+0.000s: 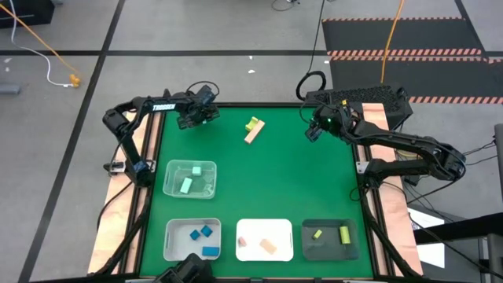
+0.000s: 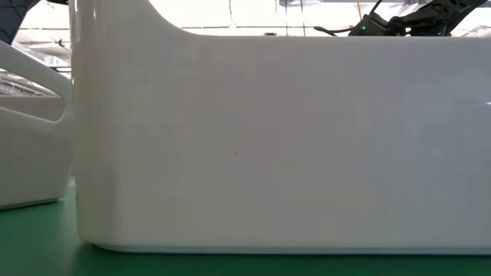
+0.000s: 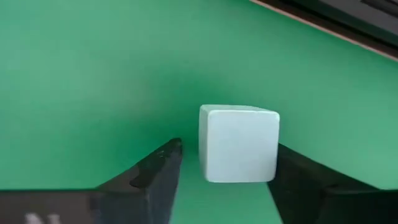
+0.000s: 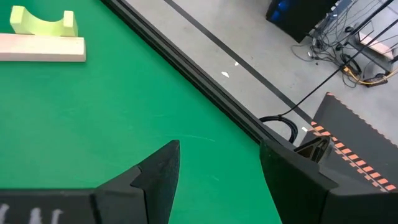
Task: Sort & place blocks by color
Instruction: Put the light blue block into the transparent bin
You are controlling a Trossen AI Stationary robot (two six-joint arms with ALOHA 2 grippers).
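Observation:
My left gripper [image 1: 198, 118] is over the far left part of the green table. In the left wrist view it is open [image 3: 229, 148], with a mint-teal cube [image 3: 239, 143] between its fingers. The gripper hides that cube in the high view. A yellow-green arch block [image 1: 252, 123] lies against a tan wood bar [image 1: 254, 133] at the far middle; the right wrist view shows the arch [image 4: 43, 22] and the bar [image 4: 40, 50] too. My right gripper [image 1: 313, 132] is open [image 4: 217, 168] over bare mat at the far right, touching nothing. My left gripper has one finger [image 3: 158, 177] standing clear of the mint-teal cube, with green mat showing in the gap. The other finger [image 3: 305, 180] lies right at the cube's side face [image 3: 270, 146]. I cannot tell whether it touches.
Four trays stand in the near half: a clear one [image 1: 169, 187] with mint blocks, a pale one [image 1: 171, 244] with blue blocks, a white one [image 1: 265, 226] with tan blocks and a dark one [image 1: 330, 253] with yellow-green blocks. A white tray wall [image 2: 268, 138] fills the low view.

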